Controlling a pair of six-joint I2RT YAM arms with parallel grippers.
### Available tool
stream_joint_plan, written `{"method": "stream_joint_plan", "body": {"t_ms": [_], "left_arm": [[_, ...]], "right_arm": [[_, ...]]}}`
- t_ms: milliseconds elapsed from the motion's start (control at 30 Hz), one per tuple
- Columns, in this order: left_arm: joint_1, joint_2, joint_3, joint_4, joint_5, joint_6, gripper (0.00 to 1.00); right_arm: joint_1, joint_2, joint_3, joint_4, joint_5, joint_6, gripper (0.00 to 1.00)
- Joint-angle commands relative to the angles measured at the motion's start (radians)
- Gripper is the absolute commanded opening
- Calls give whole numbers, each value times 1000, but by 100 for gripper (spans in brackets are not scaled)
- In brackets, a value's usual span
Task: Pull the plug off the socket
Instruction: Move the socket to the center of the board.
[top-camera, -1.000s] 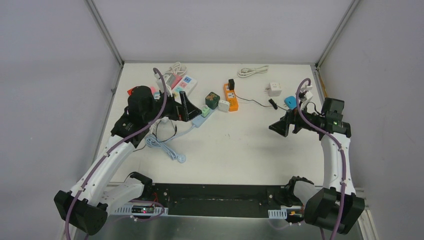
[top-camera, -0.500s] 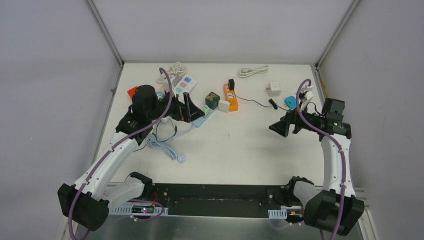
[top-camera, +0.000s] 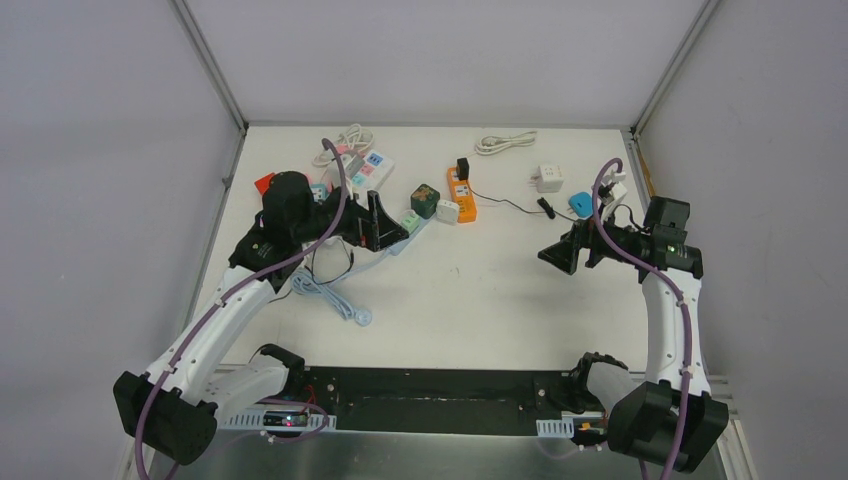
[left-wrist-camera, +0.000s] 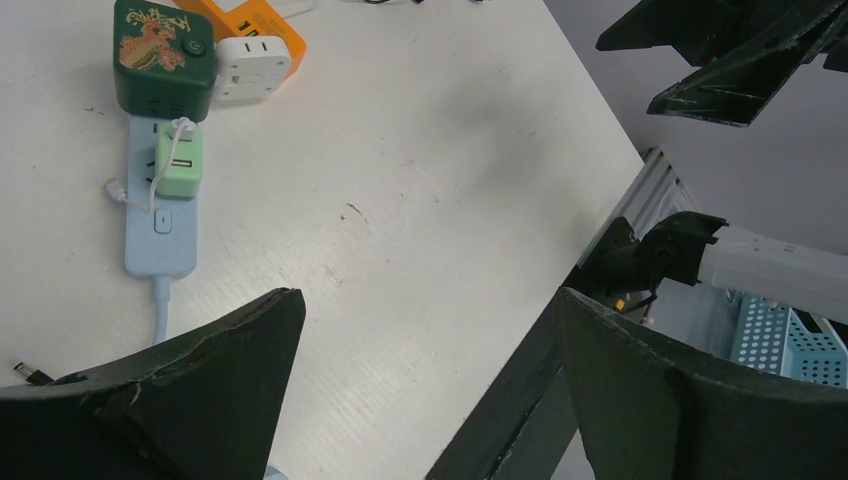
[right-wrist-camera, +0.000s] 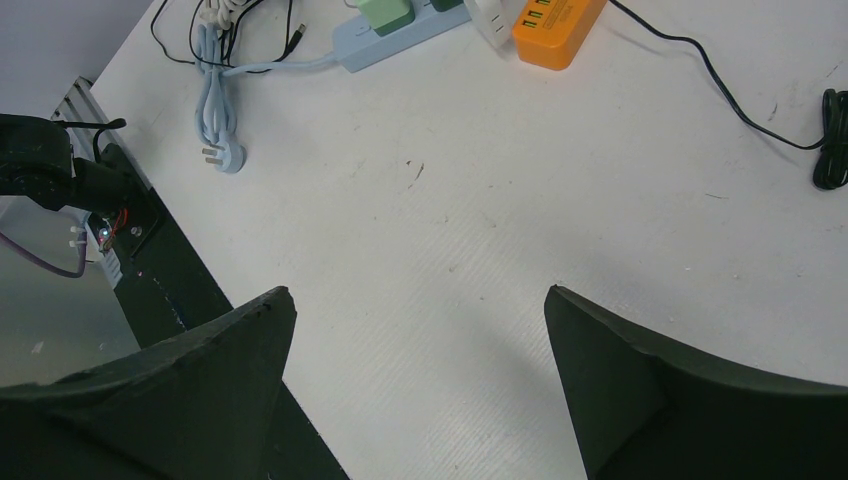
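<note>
Top external: white desk (top-camera: 480, 300), grey walls (top-camera: 100, 200). Left fingers (top-camera: 376, 216) and right fingers (top-camera: 560, 253) are spread wide and empty, with a green plug (top-camera: 411, 219) at three o'clock of the left.

White table (top-camera: 480, 300) w/ pale grey walls (top-camera: 440, 60), alu corner posts (top-camera: 209, 65).

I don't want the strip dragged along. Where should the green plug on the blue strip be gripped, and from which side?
Grip the green plug across its two long flat sides, coming straight down from above. It stands proud of the blue strip, and those sides look free but for a thin white cable over one, while the dark green cube sits close by its far end.
</note>
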Motion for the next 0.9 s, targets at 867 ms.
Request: {"method": "stream_joint_plan", "body": {"t_ms": [867], "left_arm": [[-9,-95,53,-196,-71,262,99]], "right_arm": [[-14,-89,71,-39,43,-32,100]]}}
